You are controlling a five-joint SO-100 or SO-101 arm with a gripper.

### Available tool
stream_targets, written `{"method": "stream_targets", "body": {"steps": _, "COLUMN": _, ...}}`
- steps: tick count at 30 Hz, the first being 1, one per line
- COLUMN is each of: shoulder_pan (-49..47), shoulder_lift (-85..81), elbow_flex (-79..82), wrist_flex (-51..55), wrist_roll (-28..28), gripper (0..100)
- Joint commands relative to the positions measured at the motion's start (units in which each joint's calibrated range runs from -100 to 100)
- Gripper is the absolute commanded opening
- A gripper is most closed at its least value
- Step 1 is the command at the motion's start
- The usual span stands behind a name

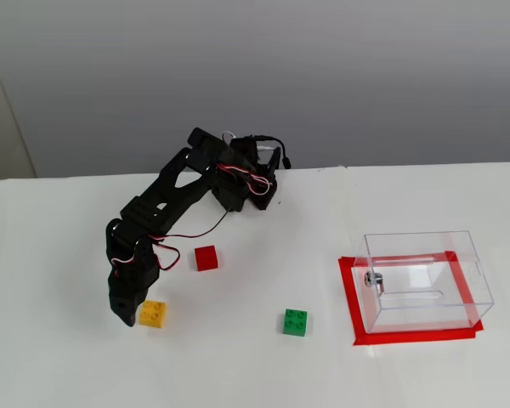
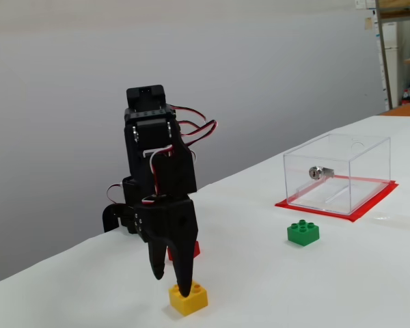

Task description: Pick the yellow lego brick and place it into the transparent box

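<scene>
The yellow lego brick (image 1: 152,314) (image 2: 188,298) sits on the white table, studs up, at the front left in both fixed views. My black gripper (image 1: 131,312) (image 2: 172,279) points down right at it, its jaws a little apart. In one view, one fingertip (image 2: 184,287) overlaps the brick's top and the other stands left of the brick. The brick is not lifted. The transparent box (image 1: 421,244) (image 2: 338,171), with a small metal fitting (image 1: 374,279), stands far to the right, apart from the arm.
A red smooth cube (image 1: 206,257) lies behind the gripper. A green four-stud brick (image 1: 295,322) (image 2: 303,232) lies between the arm and the box. The box stands on a red tape rectangle (image 1: 354,314) (image 2: 369,205). The arm's base (image 1: 255,183) is at the table's back edge.
</scene>
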Motion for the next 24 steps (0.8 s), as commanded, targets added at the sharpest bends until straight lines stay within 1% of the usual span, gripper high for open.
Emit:
{"method": "stream_targets", "body": {"steps": 1, "shoulder_pan": -0.75, "shoulder_lift": 0.36, "elbow_flex": -2.27, "wrist_flex": -0.49, "wrist_roll": 0.30, "gripper": 33}}
{"method": "stream_targets", "body": {"steps": 12, "shoulder_pan": -3.42, "shoulder_lift": 1.21, "elbow_flex": -2.36, "wrist_flex": -1.27, "wrist_roll": 0.25, "gripper": 33}}
{"method": "stream_targets", "body": {"steps": 24, "shoulder_pan": -3.42, "shoulder_lift": 2.82, "elbow_flex": -1.45, "wrist_flex": -1.19, "wrist_roll": 0.35, "gripper": 33}}
